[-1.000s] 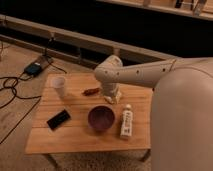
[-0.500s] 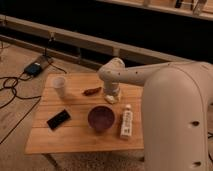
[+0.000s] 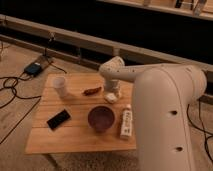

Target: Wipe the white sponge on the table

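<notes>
The white sponge (image 3: 111, 97) lies on the wooden slatted table (image 3: 75, 137), just behind the purple bowl (image 3: 101, 118). My gripper (image 3: 113, 91) points down right over the sponge and is a little above its top. The white arm reaches in from the right and covers the table's right edge.
A white cup (image 3: 60, 86) stands at the back left. A reddish-brown item (image 3: 92, 91) lies left of the sponge. A black phone-like slab (image 3: 58, 119) lies front left. A long white labelled tube (image 3: 126, 121) lies right of the bowl. Cables and a blue box (image 3: 34, 67) lie on the floor at left.
The arm's bulk has shifted left and forward, baring more of the floor at the far right. The gripper stays over the sponge, which has hardly moved.
</notes>
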Robot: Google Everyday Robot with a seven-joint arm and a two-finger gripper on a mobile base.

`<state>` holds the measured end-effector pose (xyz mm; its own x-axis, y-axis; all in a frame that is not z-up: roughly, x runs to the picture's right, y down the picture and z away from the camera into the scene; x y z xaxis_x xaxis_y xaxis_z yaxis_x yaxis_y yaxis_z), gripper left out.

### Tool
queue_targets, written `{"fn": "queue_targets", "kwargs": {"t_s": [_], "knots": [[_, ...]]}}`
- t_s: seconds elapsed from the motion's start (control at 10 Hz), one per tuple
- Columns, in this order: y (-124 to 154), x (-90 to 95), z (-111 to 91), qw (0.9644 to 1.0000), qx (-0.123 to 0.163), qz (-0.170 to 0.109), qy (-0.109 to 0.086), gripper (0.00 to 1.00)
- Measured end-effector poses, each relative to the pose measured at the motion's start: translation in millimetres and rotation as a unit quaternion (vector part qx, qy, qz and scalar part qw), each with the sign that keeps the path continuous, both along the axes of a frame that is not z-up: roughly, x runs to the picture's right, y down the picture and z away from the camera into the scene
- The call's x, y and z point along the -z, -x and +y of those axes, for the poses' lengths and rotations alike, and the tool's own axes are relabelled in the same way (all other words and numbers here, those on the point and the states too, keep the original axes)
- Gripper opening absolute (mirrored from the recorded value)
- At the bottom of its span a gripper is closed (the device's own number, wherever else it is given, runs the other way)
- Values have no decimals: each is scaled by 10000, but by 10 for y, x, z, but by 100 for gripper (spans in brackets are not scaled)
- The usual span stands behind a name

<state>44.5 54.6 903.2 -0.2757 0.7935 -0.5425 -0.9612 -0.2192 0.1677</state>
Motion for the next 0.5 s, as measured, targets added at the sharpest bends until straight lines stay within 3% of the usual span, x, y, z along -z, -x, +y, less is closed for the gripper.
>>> {"fn": "queue_targets", "kwargs": {"t_s": [0.5], "knots": [[-59, -242, -48, 9999, 111, -89, 92, 65]]}}
